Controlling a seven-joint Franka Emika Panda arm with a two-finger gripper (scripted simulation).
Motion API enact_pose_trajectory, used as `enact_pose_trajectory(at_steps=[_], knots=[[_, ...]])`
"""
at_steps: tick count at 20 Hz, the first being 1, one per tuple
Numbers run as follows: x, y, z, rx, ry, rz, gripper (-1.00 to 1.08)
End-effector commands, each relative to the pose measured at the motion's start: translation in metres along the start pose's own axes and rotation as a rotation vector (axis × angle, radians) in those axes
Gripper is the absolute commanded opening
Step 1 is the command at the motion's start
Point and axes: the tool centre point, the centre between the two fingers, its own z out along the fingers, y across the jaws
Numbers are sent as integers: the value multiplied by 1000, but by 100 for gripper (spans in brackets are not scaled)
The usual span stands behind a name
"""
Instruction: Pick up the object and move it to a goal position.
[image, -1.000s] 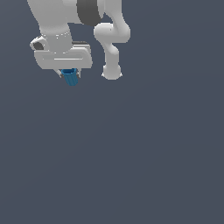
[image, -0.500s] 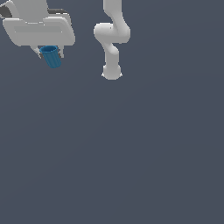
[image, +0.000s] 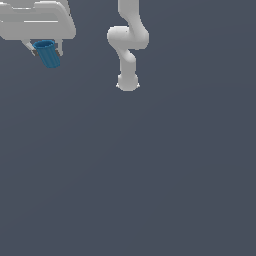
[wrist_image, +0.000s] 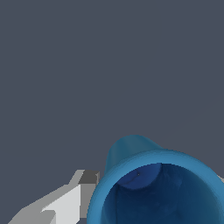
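Observation:
The object is a small blue ribbed cup (image: 48, 53) with a darker hollow inside. It hangs tilted between the fingers of my white gripper (image: 46, 50) at the top of the exterior view's left, high above the grey floor. The gripper is shut on it. In the wrist view the cup (wrist_image: 157, 188) fills the lower part of the picture, its open mouth facing the camera, with one grey and white finger (wrist_image: 65, 203) beside it. The other finger is hidden behind the cup. No goal marker shows in either view.
The arm's white base and lower links (image: 128, 50) stand at the top middle of the exterior view. The flat dark grey floor (image: 150, 175) fills the remainder of both views.
The gripper, with the cup in it, has moved up and toward the exterior view's left, and looms larger. The cup stays held.

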Motion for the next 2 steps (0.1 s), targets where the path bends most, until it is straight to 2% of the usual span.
enact_pose_trajectory(at_steps=[1,2], knots=[[0,2,-3,0,0,-1,-100],[0,2,-3,0,0,-1,-100]])
